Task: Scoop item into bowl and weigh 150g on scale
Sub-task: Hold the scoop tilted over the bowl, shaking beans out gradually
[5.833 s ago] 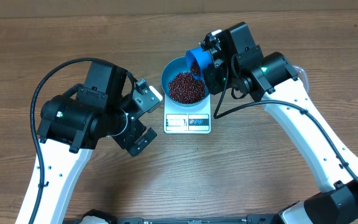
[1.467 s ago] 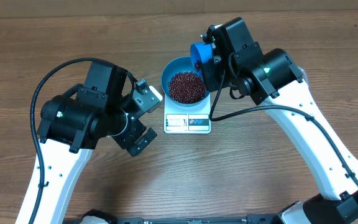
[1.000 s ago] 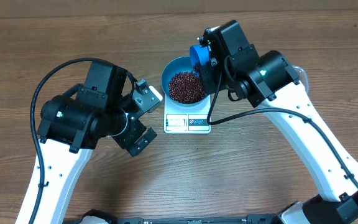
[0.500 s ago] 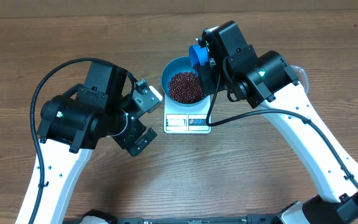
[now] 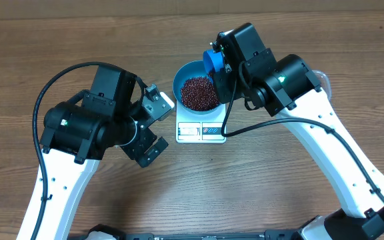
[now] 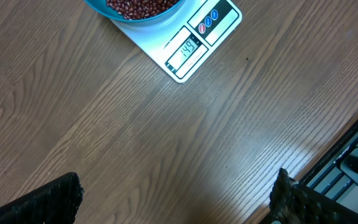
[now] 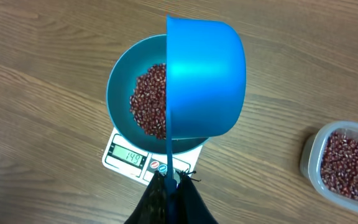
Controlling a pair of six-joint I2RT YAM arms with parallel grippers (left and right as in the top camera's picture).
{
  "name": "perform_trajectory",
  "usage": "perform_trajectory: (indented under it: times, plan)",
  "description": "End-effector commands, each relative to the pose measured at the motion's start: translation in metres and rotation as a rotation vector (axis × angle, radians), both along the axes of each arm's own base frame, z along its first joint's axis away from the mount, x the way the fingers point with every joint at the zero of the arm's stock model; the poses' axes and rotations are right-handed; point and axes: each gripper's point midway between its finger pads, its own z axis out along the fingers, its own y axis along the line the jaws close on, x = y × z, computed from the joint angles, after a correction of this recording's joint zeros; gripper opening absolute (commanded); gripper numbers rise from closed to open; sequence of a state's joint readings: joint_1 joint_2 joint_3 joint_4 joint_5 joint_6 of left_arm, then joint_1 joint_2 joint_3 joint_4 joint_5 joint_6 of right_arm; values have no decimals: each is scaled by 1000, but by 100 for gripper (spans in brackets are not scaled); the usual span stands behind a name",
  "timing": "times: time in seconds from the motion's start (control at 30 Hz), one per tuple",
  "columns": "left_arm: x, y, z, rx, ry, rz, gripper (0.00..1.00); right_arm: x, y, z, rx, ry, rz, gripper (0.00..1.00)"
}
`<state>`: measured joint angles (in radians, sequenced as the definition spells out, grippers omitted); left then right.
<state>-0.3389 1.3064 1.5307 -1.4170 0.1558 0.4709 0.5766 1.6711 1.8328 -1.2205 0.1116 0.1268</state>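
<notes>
Blue bowl (image 5: 179,79) stands on the white scale (image 5: 201,131) on the wooden table (image 5: 259,187), holding a heap of dark red-brown beans (image 5: 199,93). The right tool (image 7: 169,186) is clamped on the handle of a blue scoop (image 7: 204,78), which is tipped on its side over the bowl's rim, with a clear tub (image 7: 340,162) of beans nearby. The left tool (image 5: 152,127) hangs beside the scale, fingers wide apart and holding nothing.
</notes>
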Motion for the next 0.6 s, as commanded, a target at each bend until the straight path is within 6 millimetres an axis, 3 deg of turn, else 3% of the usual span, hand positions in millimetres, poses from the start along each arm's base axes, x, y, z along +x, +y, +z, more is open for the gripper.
perform_trajectory:
  times: [0.0,0.27,0.4,0.57]
  plan:
    - [1,-1,9,-11,-30,-2,100,6,4,11,17,-35,-4,4]
    - [1,-1,9,-11,-30,-3,100,6,4,12,19,-39,-4,4]
    - [1,-1,9,-11,-30,-3,99,11,8,25,50,-82,-4,4]
    - [1,-1,9,-11,-30,-2,99,7,4,9,13,-28,-6,4]
